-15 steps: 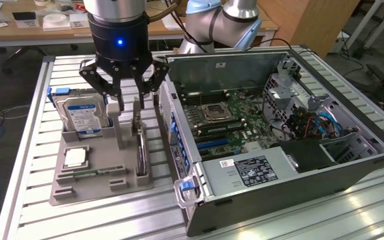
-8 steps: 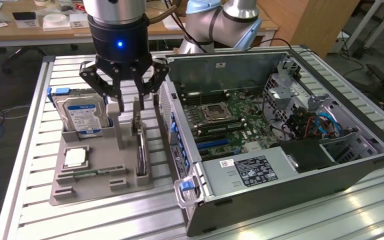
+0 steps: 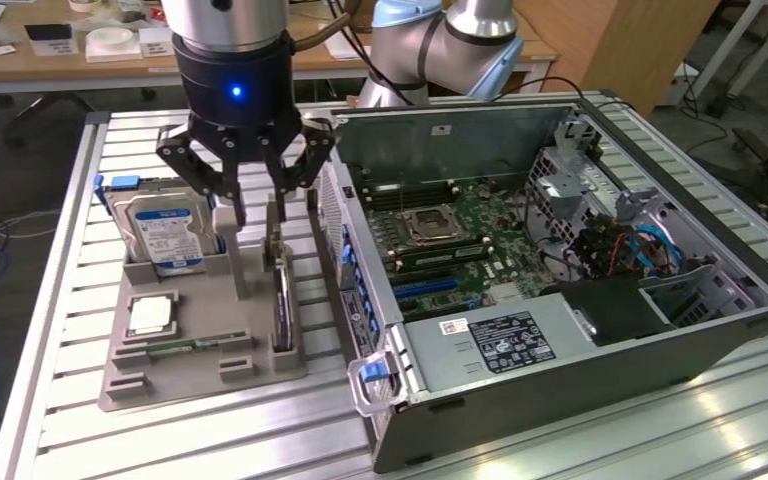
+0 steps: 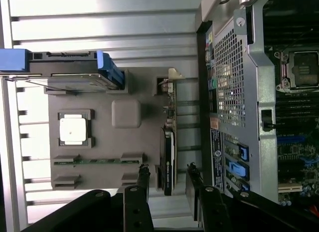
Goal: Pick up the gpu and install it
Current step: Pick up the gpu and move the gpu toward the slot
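Observation:
The gpu (image 3: 281, 295) stands on edge in a slot along the side of the grey parts tray (image 3: 197, 385) nearest the computer case; its dark board and black cooler (image 4: 168, 162) show edge-on in the wrist view. My gripper (image 3: 261, 212) hangs just above it, open. In the wrist view the gripper (image 4: 167, 176) straddles the card, with a finger (image 4: 143, 178) on either side and a visible gap to the card. Nothing is held.
The tray also holds an upright silver hard drive (image 3: 164, 235), a square processor (image 3: 152, 316) and a memory stick (image 3: 177, 347). The open computer case (image 3: 544, 330) lies right beside the tray, motherboard (image 3: 451, 240) and blue slots (image 3: 424, 287) exposed. The table is slatted aluminium.

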Robot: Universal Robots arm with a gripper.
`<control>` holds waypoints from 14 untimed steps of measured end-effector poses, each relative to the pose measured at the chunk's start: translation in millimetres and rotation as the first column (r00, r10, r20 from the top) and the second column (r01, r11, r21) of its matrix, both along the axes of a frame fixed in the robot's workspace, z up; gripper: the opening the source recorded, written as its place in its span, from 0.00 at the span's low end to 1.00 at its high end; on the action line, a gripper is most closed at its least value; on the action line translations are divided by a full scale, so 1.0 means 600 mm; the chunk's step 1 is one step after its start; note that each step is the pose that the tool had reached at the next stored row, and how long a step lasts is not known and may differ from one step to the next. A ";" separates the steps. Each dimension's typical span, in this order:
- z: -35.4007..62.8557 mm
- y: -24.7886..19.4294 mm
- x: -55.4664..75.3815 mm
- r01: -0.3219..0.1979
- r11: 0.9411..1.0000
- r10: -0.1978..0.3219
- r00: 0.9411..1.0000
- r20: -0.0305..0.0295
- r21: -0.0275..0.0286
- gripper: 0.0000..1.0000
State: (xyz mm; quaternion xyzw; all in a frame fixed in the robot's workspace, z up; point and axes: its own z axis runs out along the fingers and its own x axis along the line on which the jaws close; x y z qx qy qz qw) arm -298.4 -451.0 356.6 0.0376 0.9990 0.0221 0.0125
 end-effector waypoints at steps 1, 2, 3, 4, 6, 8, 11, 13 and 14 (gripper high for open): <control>-0.002 0.0001 0.000 0.000 1.000 0.000 1.000 0.000 0.000 0.43; -0.004 0.0002 0.000 0.000 1.000 0.000 1.000 0.000 0.000 0.43; -0.005 0.0004 0.000 0.000 1.000 0.000 1.000 0.000 0.000 0.43; -0.005 0.0004 0.000 0.000 1.000 0.000 1.000 0.000 0.000 0.43; -0.006 0.0004 0.000 0.000 1.000 0.000 1.000 0.000 0.000 0.43; -0.006 0.0003 0.000 0.000 1.000 0.000 1.000 0.000 0.000 0.43; -0.009 0.0004 0.000 0.000 1.000 0.000 1.000 0.000 0.000 0.43; -0.014 0.0004 0.000 0.000 1.000 0.000 1.000 0.000 0.000 0.43; -0.017 0.0004 0.000 0.000 1.000 0.000 1.000 0.000 0.000 0.43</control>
